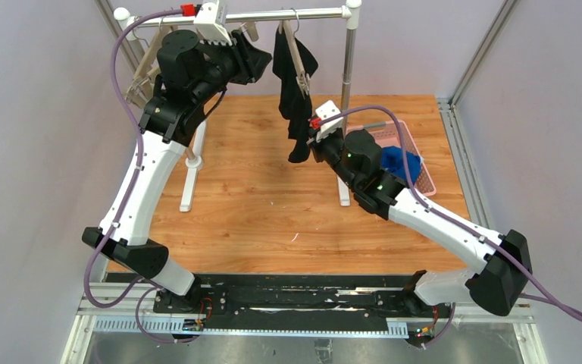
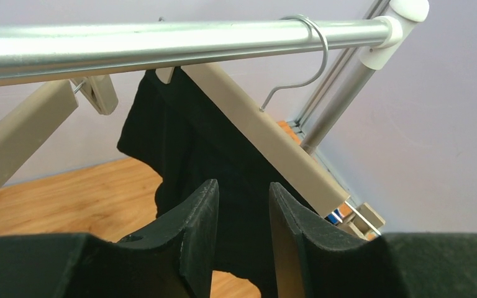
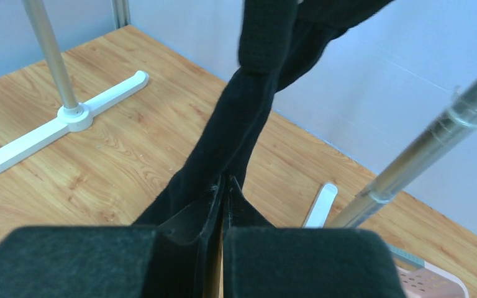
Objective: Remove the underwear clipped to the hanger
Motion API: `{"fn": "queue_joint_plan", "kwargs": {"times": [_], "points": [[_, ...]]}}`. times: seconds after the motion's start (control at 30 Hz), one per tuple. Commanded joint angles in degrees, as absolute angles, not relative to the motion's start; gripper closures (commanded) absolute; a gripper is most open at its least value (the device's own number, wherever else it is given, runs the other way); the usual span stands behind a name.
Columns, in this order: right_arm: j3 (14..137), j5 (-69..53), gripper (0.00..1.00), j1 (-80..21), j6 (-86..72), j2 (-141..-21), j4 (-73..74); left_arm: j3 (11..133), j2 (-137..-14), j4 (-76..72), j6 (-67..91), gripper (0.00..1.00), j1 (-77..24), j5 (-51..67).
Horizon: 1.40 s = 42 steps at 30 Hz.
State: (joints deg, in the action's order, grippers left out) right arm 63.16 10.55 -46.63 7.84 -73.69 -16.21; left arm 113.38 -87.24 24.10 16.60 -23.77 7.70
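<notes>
The black underwear (image 1: 294,91) hangs from a beige clip hanger (image 1: 296,54) on the rack's metal rod (image 1: 288,15) and droops down in a twisted strip. My right gripper (image 1: 311,141) is shut on its lower end. In the right wrist view the cloth (image 3: 248,105) runs taut upward from the right gripper (image 3: 225,184). My left gripper (image 1: 261,59) is raised beside the hanger, just under the rod. In the left wrist view it (image 2: 243,194) stands open, with the black underwear (image 2: 180,130) and the hanger bar (image 2: 267,133) beyond the gap. The blue underwear (image 1: 400,161) lies in the pink basket (image 1: 423,179).
A second beige hanger (image 1: 145,72) with clips hangs at the rod's left end, behind my left arm. The rack's right post (image 1: 347,114) and white feet (image 1: 189,182) stand on the wooden table. Pale walls close in at the back and both sides.
</notes>
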Motion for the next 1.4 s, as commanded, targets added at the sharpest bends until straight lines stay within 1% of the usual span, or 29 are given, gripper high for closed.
{"fn": "queue_joint_plan", "kwargs": {"times": [0.0, 0.13, 0.27, 0.3, 0.33, 0.37, 0.4, 0.97, 1.2, 1.37], "points": [[65.4, 14.0, 0.99, -50.0, 12.3, -75.7, -17.4, 114.4, -88.1, 22.7, 15.7, 0.57, -24.0, 8.6], [65.4, 15.2, 0.99, -51.3, 13.5, -77.0, -17.4, 115.0, -89.0, 20.9, 17.0, 0.56, -24.1, 10.6], [65.4, 16.1, 0.99, -52.1, 14.5, -77.7, -17.2, 119.7, -91.9, 22.7, 17.3, 0.56, -24.1, 13.0], [65.4, 16.2, 0.99, -52.2, 14.6, -77.8, -17.1, 120.6, -92.5, 23.1, 17.1, 0.51, -24.1, 13.5], [65.3, 16.3, 0.99, -52.3, 14.6, -77.8, -16.9, 121.1, -93.0, 23.1, 16.9, 0.37, -24.1, 14.0], [65.2, 16.4, 0.99, -52.3, 14.7, -77.8, -16.8, 121.1, -93.2, 22.8, 16.6, 0.05, -24.1, 14.5], [65.1, 16.5, 0.99, -52.4, 14.7, -77.7, -16.7, 121.1, -93.3, 22.5, 16.1, 0.01, -24.0, 14.7], [62.9, 18.9, 0.99, -52.9, 14.8, -76.7, -16.9, 121.1, -95.6, 27.2, 9.7, 0.02, -24.6, 7.9], [62.5, 19.4, 0.99, -53.1, 15.0, -76.8, -16.6, 115.6, -91.9, 22.2, 11.1, 0.02, -24.6, 2.0], [62.4, 19.5, 0.98, -53.3, 15.0, -77.0, -16.4, 120.3, -94.4, 28.1, 12.2, 0.02, -24.6, 1.1]]}}
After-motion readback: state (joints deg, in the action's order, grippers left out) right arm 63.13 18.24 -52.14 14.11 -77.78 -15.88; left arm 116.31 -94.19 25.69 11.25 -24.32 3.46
